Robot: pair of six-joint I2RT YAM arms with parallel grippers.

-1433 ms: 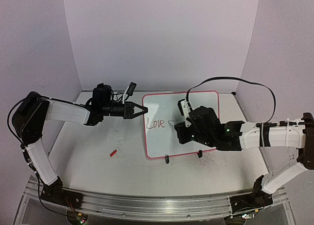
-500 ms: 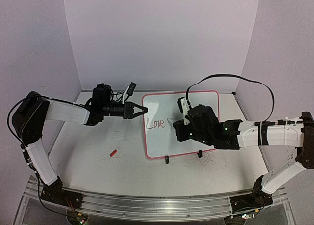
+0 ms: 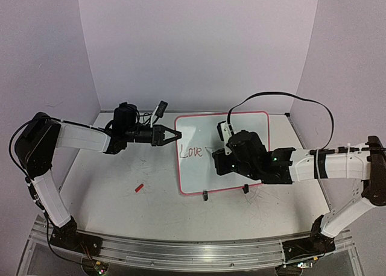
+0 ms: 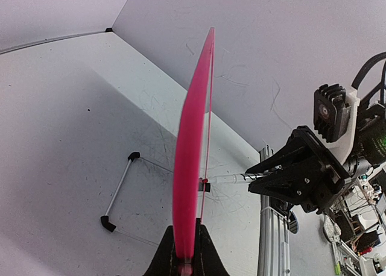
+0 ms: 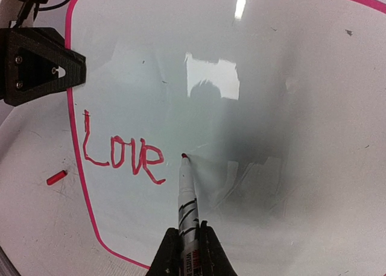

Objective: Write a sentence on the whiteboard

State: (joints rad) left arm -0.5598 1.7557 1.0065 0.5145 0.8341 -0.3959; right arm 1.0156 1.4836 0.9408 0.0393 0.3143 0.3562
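Two closed grips: the right gripper (image 5: 187, 243) pinches a red marker (image 5: 186, 197), its tip touching the whiteboard (image 5: 289, 107) just right of the sentence (image 5: 120, 153), which reads only "Love". The left gripper (image 4: 185, 255) clamps the board's left rim, mid-table (image 3: 120, 207).

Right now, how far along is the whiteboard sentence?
Done: only "Love" of the sentence, red, on the whiteboard. In hand: left gripper clamps the board's rim; right gripper holds a marker, tip just right of that word. Left: the remaining words.
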